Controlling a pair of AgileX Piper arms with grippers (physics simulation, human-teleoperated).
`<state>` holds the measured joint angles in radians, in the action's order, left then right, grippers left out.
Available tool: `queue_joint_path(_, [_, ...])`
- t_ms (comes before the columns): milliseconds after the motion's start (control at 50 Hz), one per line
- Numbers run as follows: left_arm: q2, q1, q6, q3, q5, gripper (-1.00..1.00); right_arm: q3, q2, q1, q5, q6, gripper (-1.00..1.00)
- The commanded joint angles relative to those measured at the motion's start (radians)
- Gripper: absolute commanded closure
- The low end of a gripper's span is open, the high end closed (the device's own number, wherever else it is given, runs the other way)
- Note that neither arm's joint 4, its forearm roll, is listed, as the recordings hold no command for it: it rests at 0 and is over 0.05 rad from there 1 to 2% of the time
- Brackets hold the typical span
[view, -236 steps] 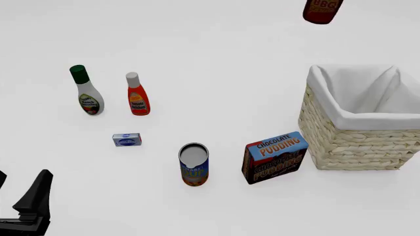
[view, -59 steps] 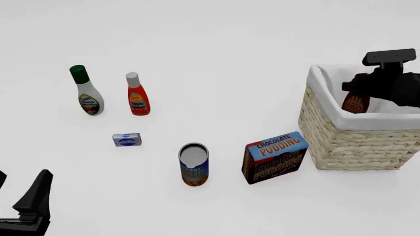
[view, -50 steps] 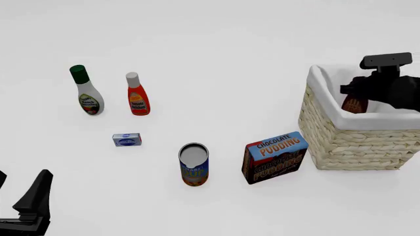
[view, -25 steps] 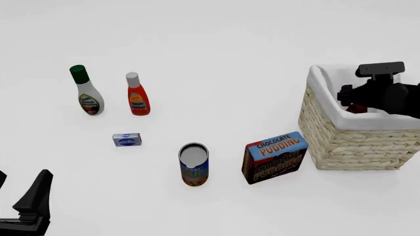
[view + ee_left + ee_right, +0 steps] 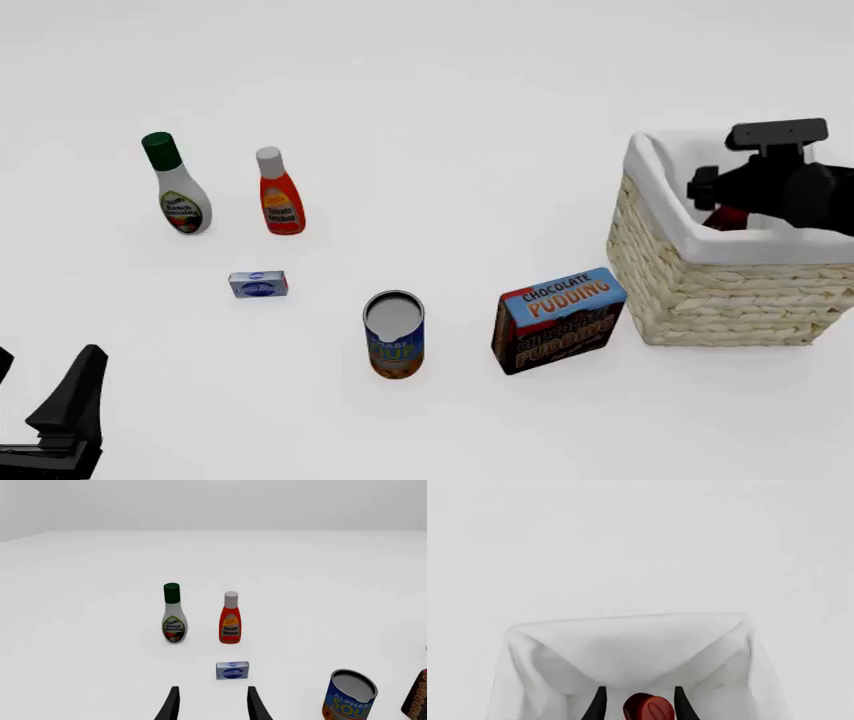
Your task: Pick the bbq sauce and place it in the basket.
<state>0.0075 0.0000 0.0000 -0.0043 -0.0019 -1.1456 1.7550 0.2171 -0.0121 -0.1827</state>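
Observation:
The bbq sauce (image 5: 727, 216) shows as a small dark red patch inside the basket (image 5: 721, 300), mostly hidden by my right gripper (image 5: 718, 203). In the right wrist view its red cap (image 5: 648, 709) sits between the spread fingers of the right gripper (image 5: 640, 690), above the basket's white lining (image 5: 627, 645). The jaws stand wide apart, with a gap on one side of the cap. My left gripper (image 5: 67, 400) is open and empty at the near left corner; it also shows open in the left wrist view (image 5: 212, 692).
A white bottle with a green cap (image 5: 176, 185) and an orange-red bottle with a white cap (image 5: 279, 195) stand at the left. A small blue box (image 5: 258, 284), a soup can (image 5: 394, 333) and a chocolate pudding box (image 5: 558, 318) stand nearer, the pudding box close to the basket.
My right gripper brought the bbq sauce from high at the back down into the basket. In the last half second the bottle sits low in the basket and the gripper has shifted slightly.

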Motion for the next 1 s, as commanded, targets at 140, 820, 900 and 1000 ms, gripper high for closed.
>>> queue_joint_path(140, [0.000, 0.000, 0.000, 0.000, 0.000, -1.00, -0.025, -0.061, -0.007, -0.041, 0.005, -1.00])
queue_joint_path(820, [0.000, 0.000, 0.000, 0.000, 0.000, -1.00, -0.053, -0.239, -0.028, -0.130, 0.016, -1.00])
queue_joint_path(900, [0.000, 0.000, 0.000, 0.000, 0.000, -1.00, -0.058, -0.261, -0.032, -0.143, 0.019, -1.00])
queue_joint_path(1000, [0.000, 0.000, 0.000, 0.000, 0.000, -1.00, -0.070, -0.305, -0.040, -0.168, 0.024, -1.00])
